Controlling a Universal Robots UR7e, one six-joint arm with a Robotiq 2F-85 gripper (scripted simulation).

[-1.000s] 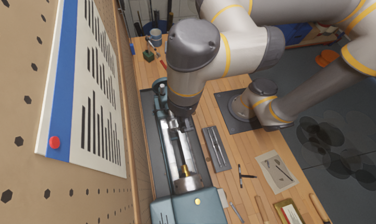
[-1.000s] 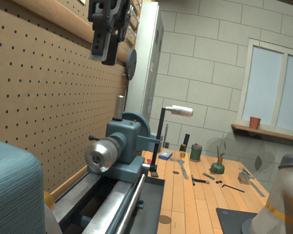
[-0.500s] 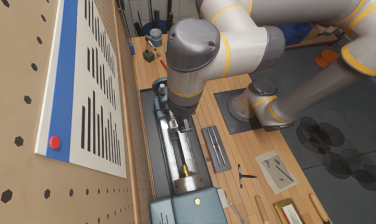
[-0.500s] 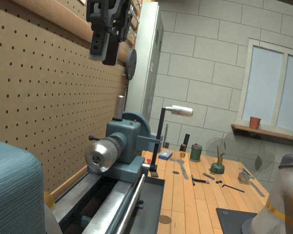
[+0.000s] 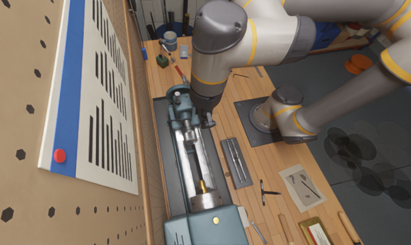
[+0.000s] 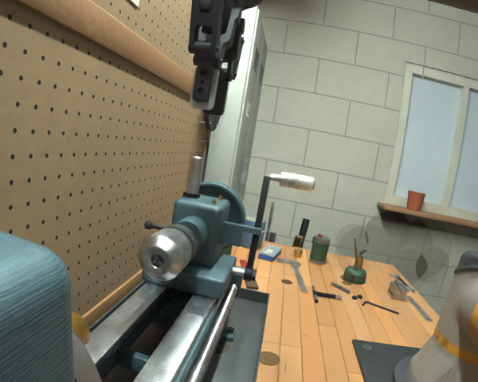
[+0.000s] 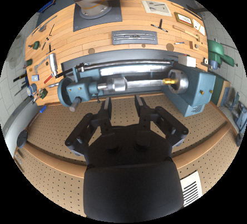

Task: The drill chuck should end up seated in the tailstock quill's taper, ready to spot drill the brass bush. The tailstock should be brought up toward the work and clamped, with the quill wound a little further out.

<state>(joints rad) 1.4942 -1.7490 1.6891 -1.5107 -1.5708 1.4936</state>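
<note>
The silver drill chuck [image 5: 190,136] [image 6: 165,257] [image 7: 116,84] sits on the nose of the tailstock [image 5: 182,107] [image 6: 202,230] [image 7: 80,88], pointing along the bed at the brass bush [image 5: 203,186] [image 7: 169,81]. The bush sticks out of the headstock chuck [image 5: 205,201] [image 7: 179,81], a long stretch of bare bed away. The tailstock stands at the far end of the bed. Its clamp lever [image 6: 291,181] [image 7: 52,64] stands up with a white grip. My gripper [image 5: 208,120] [image 6: 214,61] [image 7: 123,103] hangs just above the tailstock. It is open and holds nothing.
The pegboard wall [image 6: 78,123] runs close behind the lathe, with a chart [image 5: 91,91] hung on it. The bench [image 6: 326,304] in front carries a tool tray [image 5: 236,162], an oil can [image 6: 354,269], a green tin [image 6: 319,248] and loose keys. My arm's base [image 5: 274,117] is bolted there.
</note>
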